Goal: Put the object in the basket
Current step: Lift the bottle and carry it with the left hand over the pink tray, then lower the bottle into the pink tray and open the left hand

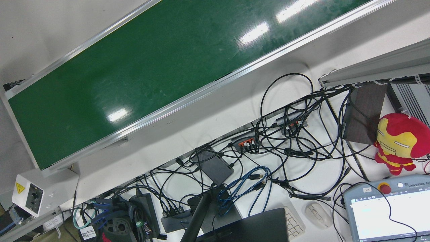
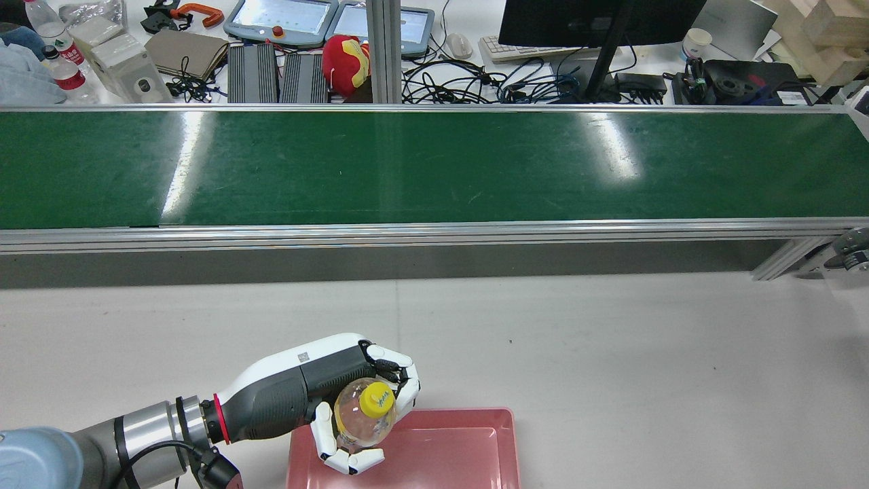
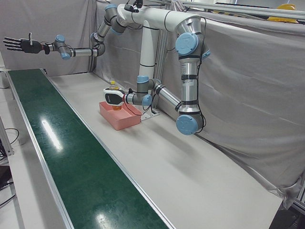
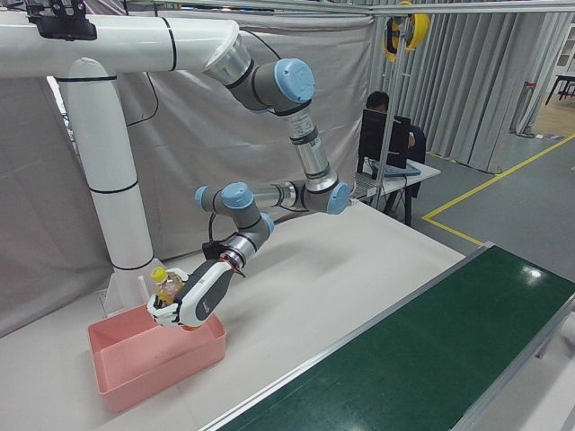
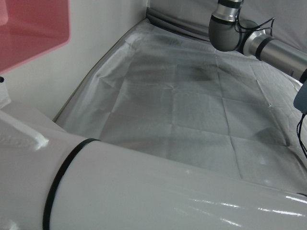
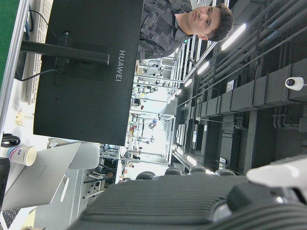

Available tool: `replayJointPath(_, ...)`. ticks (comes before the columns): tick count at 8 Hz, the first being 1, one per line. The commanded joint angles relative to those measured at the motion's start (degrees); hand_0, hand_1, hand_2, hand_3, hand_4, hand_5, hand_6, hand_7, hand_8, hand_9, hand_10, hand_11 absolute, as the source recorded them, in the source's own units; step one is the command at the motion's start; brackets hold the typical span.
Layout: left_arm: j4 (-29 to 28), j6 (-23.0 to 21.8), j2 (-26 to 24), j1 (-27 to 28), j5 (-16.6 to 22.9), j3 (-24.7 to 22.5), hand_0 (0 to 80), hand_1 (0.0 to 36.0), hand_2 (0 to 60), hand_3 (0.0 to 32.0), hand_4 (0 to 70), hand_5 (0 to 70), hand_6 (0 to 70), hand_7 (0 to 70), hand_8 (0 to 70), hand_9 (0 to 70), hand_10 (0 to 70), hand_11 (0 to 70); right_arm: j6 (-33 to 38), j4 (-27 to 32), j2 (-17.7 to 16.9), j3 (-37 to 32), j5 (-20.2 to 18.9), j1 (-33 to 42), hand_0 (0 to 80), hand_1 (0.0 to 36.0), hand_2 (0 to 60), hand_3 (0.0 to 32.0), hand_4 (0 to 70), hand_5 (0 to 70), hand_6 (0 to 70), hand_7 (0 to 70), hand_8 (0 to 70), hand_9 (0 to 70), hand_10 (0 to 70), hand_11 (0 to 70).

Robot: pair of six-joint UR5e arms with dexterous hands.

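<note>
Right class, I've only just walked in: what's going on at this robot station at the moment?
The robot's left hand is holding a clear bottle with a yellow cap over the pink basket on the white table, near the basket's edge. The bottle is not yet inside; it is in the hand's grip, above the basket. The right hand is open and empty, stretched out high over the far end of the green conveyor belt, which carries nothing in the parts shown.

Hand [image 4: 187, 301] gripping bottle [image 4: 167, 289] above basket [image 4: 153, 357]
</note>
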Motion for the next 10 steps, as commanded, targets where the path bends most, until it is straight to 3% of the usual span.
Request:
replayJointPath(1, 4.08, 1.66, 0.88, 2.29, 0.43, -0.10, 57.5, 36.0, 60.0, 0.0, 60.2, 70.0, 50.0, 50.0, 61.1, 70.0, 37.7, 54.8, 0.00, 0.00, 0.00, -0.09, 0.08, 0.00, 0.0, 0.0, 0.0, 0.0, 0.0, 0.0, 0.0, 0.0, 0.0, 0.0, 0.0, 0.0)
replayJointPath(2, 4.10, 1.66, 1.76, 2.90, 0.43, -0.19, 48.8, 36.0, 60.0, 0.0, 35.3, 64.3, 17.0, 23.6, 36.9, 48.1, 26.3, 40.2, 0.00, 0.00, 0.00, -0.10, 0.08, 0.00, 0.0, 0.0, 0.0, 0.0, 0.0, 0.0, 0.0, 0.0, 0.0, 0.0, 0.0, 0.0)
replayJointPath(3, 4.10, 1.66, 1.77, 3.34, 0.52, -0.19, 47.4, 36.0, 60.0, 0.0, 12.0, 59.0, 6.8, 15.9, 24.1, 33.0, 23.1, 36.3, 0.00, 0.00, 0.00, -0.10, 0.08, 0.00, 0.0, 0.0, 0.0, 0.0, 0.0, 0.0, 0.0, 0.0, 0.0, 0.0, 0.0, 0.0)
replayJointPath(4, 4.10, 1.66, 1.77, 3.96, 0.52, -0.19, 48.3, 36.0, 60.0, 0.0, 4.2, 54.9, 0.3, 7.5, 20.9, 27.6, 21.8, 34.7, 0.00, 0.00, 0.00, -0.10, -0.01, 0.00, 0.0, 0.0, 0.0, 0.0, 0.0, 0.0, 0.0, 0.0, 0.0, 0.0, 0.0, 0.0)
replayJointPath(5, 4.01, 1.57, 1.77, 4.05, 0.52, -0.19, 47.3, 36.0, 60.0, 0.0, 4.8, 49.1, 0.0, 3.6, 18.4, 23.7, 15.5, 25.5, 0.00, 0.00, 0.00, -0.10, 0.08, 0.00, 0.0, 0.0, 0.0, 0.0, 0.0, 0.0, 0.0, 0.0, 0.0, 0.0, 0.0, 0.0)
replayJointPath(6, 3.05, 1.49, 1.68, 3.88, 0.52, -0.19, 46.7, 36.0, 60.0, 0.8, 4.5, 36.6, 0.0, 2.2, 12.6, 15.7, 8.9, 15.8, 0.00, 0.00, 0.00, -0.10, 0.08, 0.00, 0.0, 0.0, 0.0, 0.0, 0.0, 0.0, 0.0, 0.0, 0.0, 0.0, 0.0, 0.0)
replayJointPath(7, 2.26, 1.40, 1.68, 3.70, 0.52, -0.19, 51.2, 32.9, 60.0, 4.4, 2.0, 24.0, 0.0, 0.0, 6.5, 7.1, 4.2, 8.9, 0.00, 0.00, 0.00, -0.10, 0.08, 0.00, 0.0, 0.0, 0.0, 0.0, 0.0, 0.0, 0.0, 0.0, 0.0, 0.0, 0.0, 0.0)
replayJointPath(8, 1.82, 1.22, 1.68, 3.35, 0.52, -0.28, 78.1, 10.9, 0.0, 7.8, 0.0, 20.3, 0.0, 0.0, 4.2, 3.8, 2.7, 6.7, 0.00, 0.00, 0.00, -0.10, 0.08, 0.00, 0.0, 0.0, 0.0, 0.0, 0.0, 0.0, 0.0, 0.0, 0.0, 0.0, 0.0, 0.0)
replayJointPath(10, 1.81, 1.22, 1.68, 3.09, 0.52, -0.89, 78.4, 6.3, 0.0, 12.0, 0.0, 14.6, 0.0, 0.0, 3.4, 2.8, 1.4, 4.4, 0.00, 0.00, 0.00, -0.10, 0.08, 0.00, 0.0, 0.0, 0.0, 0.0, 0.0, 0.0, 0.0, 0.0, 0.0, 0.0, 0.0, 0.0)
